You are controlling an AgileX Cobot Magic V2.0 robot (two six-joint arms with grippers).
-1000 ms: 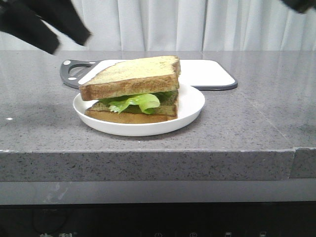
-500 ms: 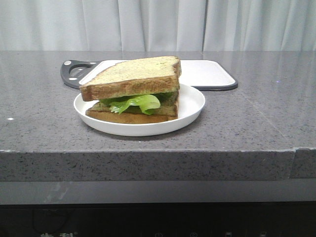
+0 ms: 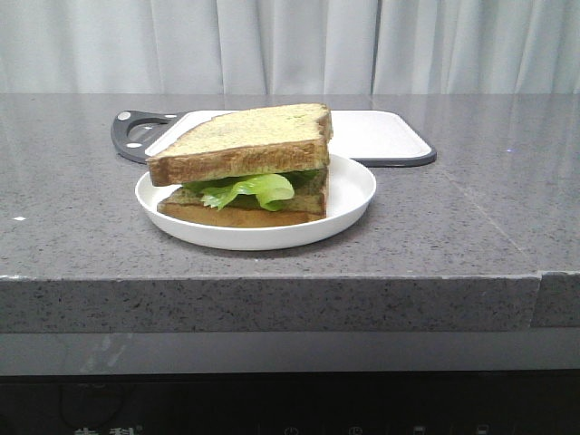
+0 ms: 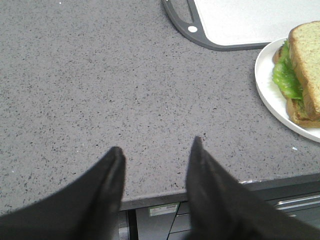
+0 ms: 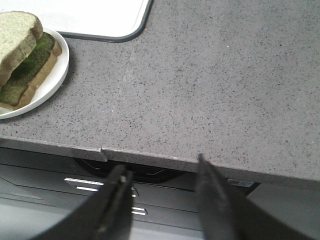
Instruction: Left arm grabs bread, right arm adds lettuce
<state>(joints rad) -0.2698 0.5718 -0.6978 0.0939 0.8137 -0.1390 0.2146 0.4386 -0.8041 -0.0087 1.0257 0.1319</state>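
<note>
Grey speckled surface [image 3: 453, 227]: bread [image 3: 240, 136] caps lettuce [image 3: 258, 188] on a white plate [image 3: 349, 195], both claws, left [image 4: 155, 160] and right [image 5: 162, 172], open nearby; the tilted slice could slide off.

A kitchen, or a mock-up of one: a grey speckled stone counter [image 3: 453, 227] carries a white plate [image 3: 349, 195] and a white cutting board [image 3: 381, 134] with a dark rim. Pale curtains [image 3: 290, 45] hang behind. Below the counter edge sit what may be drawer fronts [image 5: 100, 192] with metal handles.
</note>
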